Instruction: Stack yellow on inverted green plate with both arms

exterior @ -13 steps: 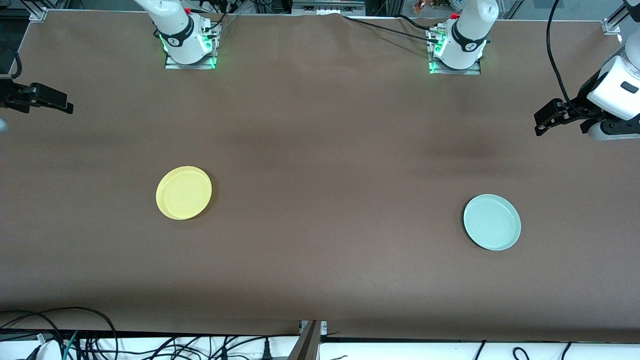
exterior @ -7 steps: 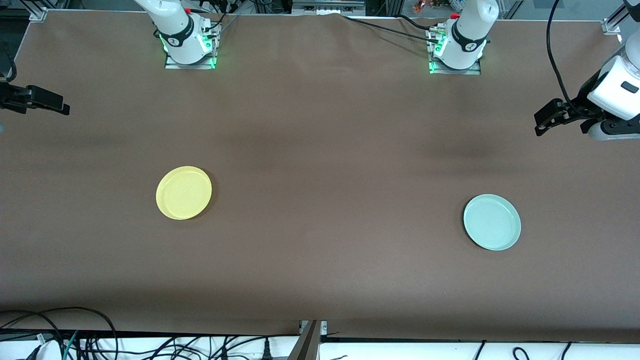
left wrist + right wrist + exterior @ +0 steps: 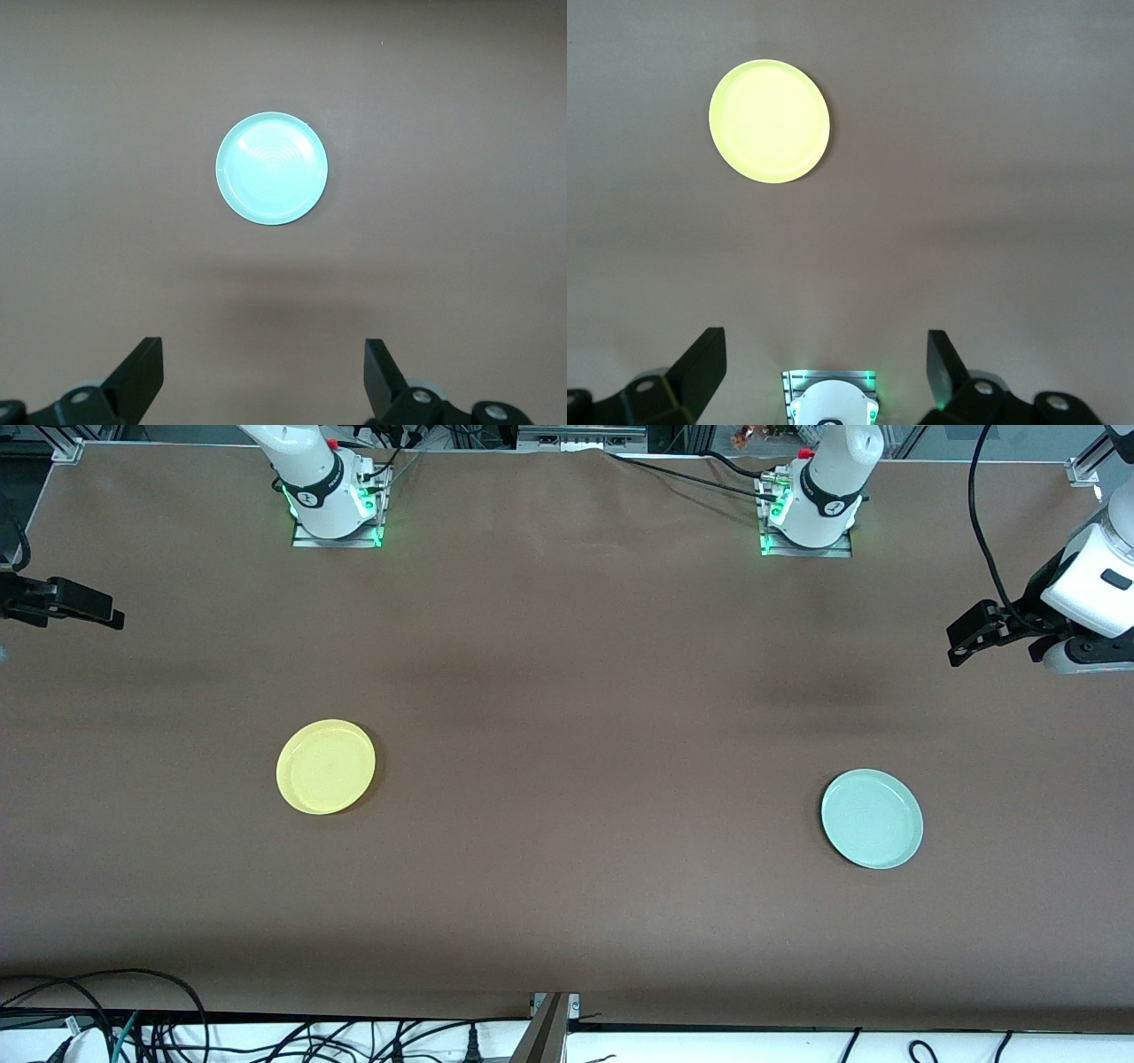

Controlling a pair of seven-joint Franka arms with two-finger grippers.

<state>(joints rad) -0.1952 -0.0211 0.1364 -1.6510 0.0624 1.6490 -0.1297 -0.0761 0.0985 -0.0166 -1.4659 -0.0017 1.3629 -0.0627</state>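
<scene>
Brown tabletop (image 3: 567, 691) bears light, stiff, slippery yellow plate (image 3: 325, 766) and green plate (image 3: 872, 818), best pinched at rims; left gripper (image 3: 264, 376) and right gripper (image 3: 826, 367) hover spread, empty

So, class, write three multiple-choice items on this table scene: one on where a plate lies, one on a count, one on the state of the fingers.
1. The yellow plate lies toward:
A. the right arm's end of the table
B. the left arm's end
C. the top of the green plate

2. How many plates are on the table?
A. one
B. two
C. three

3. The left gripper has its fingers:
A. shut on a plate
B. shut on nothing
C. open and holding nothing

Answers:
1 A, it lies on the side of the right arm's base.
2 B, only the yellow plate and the green plate show.
3 C, the fingers stand wide apart above the table, like the right gripper's.
</scene>
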